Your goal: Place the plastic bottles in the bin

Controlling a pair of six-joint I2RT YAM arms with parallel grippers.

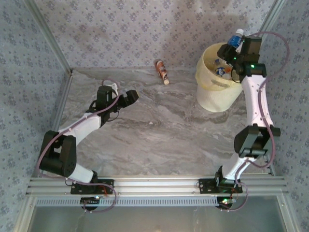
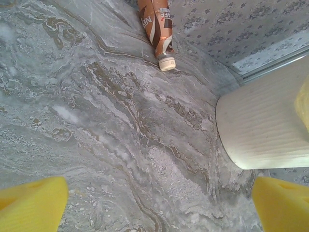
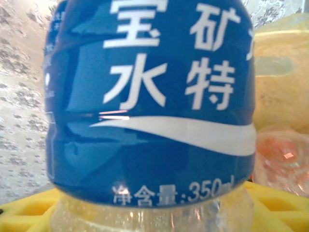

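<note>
The right tool (image 1: 231,49) is grasping a blue bottle (image 1: 236,38), which sits between its yellow pads (image 3: 270,212); how firmly they squeeze cannot be told. From above, the bottle stands up between the tool's pads, over the far rim of the bin (image 1: 212,99) rather than over its middle. That looks like the main hazard. Let go there, the bottle could clip the rim and fall behind the bin instead of joining the bottles (image 1: 223,68) directly beneath the tool. The tool also hangs close to the rim, so a careless pull back might nudge or tip the bin.

The left tool (image 1: 131,95) is released, its pads wide apart with nothing between them. A brown bottle (image 2: 157,29) lies on the desk (image 1: 159,140) well ahead of it. Being round, it may roll away if one pad touches first.
</note>
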